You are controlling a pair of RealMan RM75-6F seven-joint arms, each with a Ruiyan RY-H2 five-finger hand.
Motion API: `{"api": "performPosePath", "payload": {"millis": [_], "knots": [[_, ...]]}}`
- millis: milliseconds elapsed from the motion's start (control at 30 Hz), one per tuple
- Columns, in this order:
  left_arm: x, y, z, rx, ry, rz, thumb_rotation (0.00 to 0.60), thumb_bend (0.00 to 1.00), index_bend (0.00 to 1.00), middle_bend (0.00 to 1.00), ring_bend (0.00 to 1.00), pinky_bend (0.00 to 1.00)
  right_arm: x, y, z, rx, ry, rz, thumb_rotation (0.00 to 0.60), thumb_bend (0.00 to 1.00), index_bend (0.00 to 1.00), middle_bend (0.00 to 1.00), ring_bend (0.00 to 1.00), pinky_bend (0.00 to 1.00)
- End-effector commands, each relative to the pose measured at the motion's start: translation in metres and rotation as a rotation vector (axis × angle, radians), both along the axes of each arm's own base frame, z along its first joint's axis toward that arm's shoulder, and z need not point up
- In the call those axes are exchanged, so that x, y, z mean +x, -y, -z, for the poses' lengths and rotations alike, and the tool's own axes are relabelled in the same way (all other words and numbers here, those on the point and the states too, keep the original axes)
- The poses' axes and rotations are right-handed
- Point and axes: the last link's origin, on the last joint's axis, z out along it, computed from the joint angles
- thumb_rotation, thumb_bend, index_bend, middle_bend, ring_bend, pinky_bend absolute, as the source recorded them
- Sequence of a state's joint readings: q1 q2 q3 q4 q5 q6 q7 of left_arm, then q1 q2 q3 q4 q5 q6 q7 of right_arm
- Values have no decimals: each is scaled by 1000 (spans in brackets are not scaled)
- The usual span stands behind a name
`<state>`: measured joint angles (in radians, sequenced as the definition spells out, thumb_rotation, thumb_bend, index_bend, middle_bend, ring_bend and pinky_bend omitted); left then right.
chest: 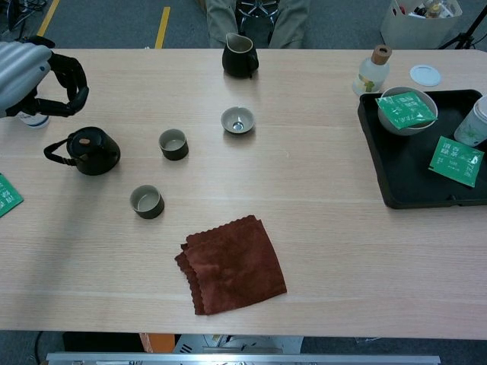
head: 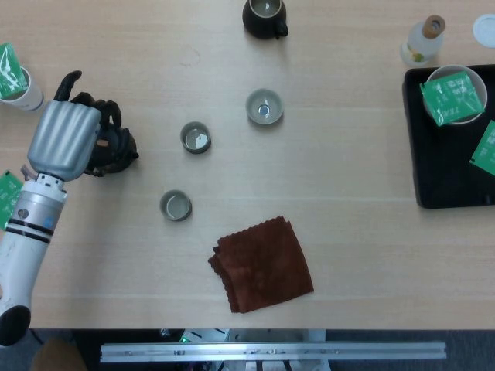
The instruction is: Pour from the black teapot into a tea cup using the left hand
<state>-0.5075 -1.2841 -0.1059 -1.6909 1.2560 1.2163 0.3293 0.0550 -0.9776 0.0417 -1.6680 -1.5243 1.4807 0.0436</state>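
Three small cups are sitting on the table (chest: 319, 228) in front of me: a dark cup (chest: 173, 144) just right of the black teapot (chest: 91, 151), a second dark cup (chest: 146, 201) nearer the front edge, and a pale grey bowl-shaped cup (chest: 237, 120) further back toward the middle. I am seeing the teapot standing upright near the left edge, lid on, its loop handle pointing left in the chest view.

I am holding the left hand (chest: 34, 68) above and behind the teapot. In the chest view it is clear of the pot, with nothing in it; its fingers (chest: 72, 76) are curled downward around an empty gap, and the thumb is sticking out in the head view (head: 66, 81). In the head view the hand (head: 63, 137) is overlapping the teapot (head: 117, 151) and covering its left part. I am not seeing the right hand in either view.

A folded brown cloth (chest: 232, 265) is lying near the front edge. A dark pitcher (chest: 240, 57) is standing at the far edge, and a black tray (chest: 396, 194) with green packets (chest: 456, 160) is sitting at the right.
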Motion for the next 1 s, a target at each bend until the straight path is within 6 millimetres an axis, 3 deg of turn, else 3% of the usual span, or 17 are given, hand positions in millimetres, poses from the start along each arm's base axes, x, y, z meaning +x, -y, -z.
{"api": "performPosePath", "payload": {"millis": [33,400,767,1000], "knots": [[-4,12,-8,19,17,-2,321,462,443,530,378,102,-1,-1,1,3,-1,5,600,74,320,379,209,234],[-20,47,-27,96,-2,-9,345,462,412,506,370,102,-5,-5,3,5,8,19,600,74,320,379,209,234],[-56,84,-53,179,-42,-168,361,462,412,502,363,102,-8,-8,4,5,11,30,600,74,320,379,210,234],[-66,99,-61,218,-32,-213,359,462,412,503,363,102,-7,-6,7,13,14,26,600,74,320,379,209,234]]}}
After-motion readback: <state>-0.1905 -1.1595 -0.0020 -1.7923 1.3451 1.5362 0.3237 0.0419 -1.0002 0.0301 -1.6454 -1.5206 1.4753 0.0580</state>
